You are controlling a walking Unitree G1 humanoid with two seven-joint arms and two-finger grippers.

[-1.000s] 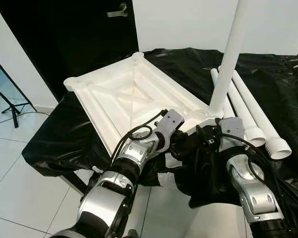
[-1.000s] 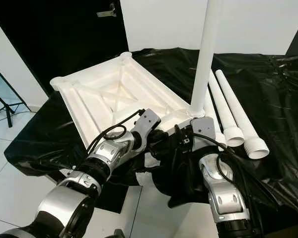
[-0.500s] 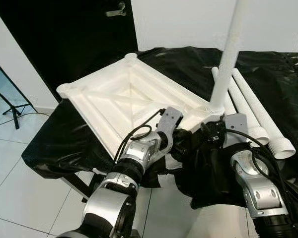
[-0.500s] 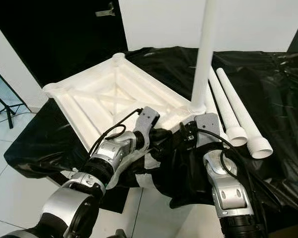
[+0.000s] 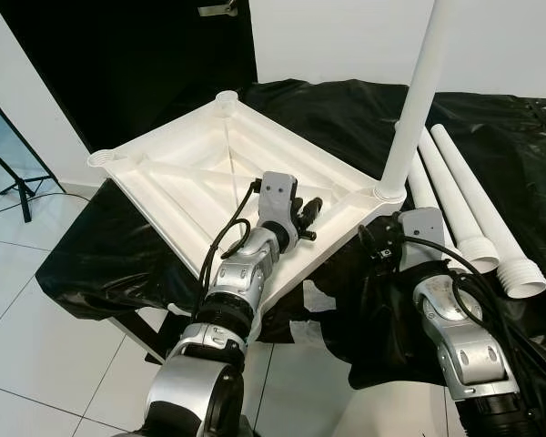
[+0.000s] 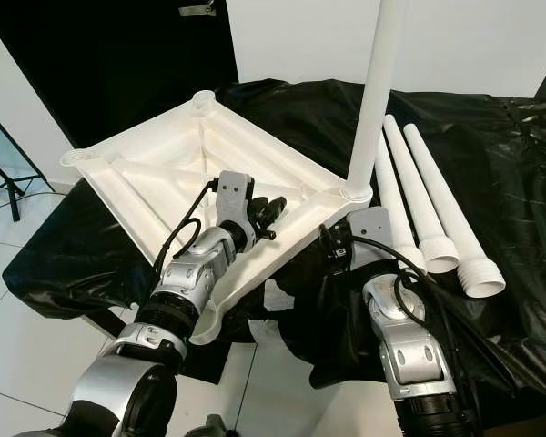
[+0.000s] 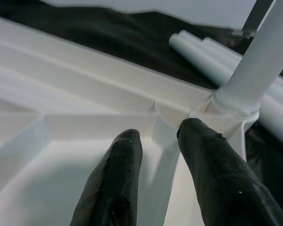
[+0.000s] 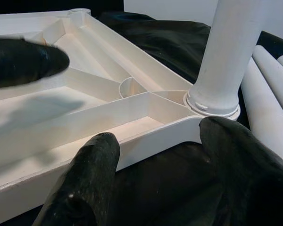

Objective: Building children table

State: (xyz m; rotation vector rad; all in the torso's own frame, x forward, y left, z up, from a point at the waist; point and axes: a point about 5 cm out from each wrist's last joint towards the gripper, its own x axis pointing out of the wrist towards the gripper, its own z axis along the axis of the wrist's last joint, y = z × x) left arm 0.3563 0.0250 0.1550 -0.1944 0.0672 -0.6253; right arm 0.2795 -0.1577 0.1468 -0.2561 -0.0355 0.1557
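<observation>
Nearest the robot, the right hand (image 8: 151, 165) sits low at the near edge of the upturned white tabletop (image 5: 191, 177), just below the corner where the upright leg (image 5: 417, 100) is socketed; in the right wrist view its two black fingers (image 8: 85, 179) are spread apart, both on the near, outer side of that corner's rim, and whether they touch it cannot be told; the left hand (image 5: 308, 217) reaches over the near rim onto the ribbed underside of the tabletop, its fingers (image 7: 115, 179) parted a little and holding nothing, pointing toward the base of the upright leg; the tabletop lies upside down on a table draped in black plastic sheet (image 5: 328, 109), one near corner jutting past the table's edge over the tiled floor (image 5: 36, 328); to the robot's right of the upright leg, three loose legs (image 5: 473, 196) lie side by side on the sheet, open ends toward the robot; beyond the tabletop stand a dark door (image 5: 127, 64) and a white wall (image 5: 346, 36).
</observation>
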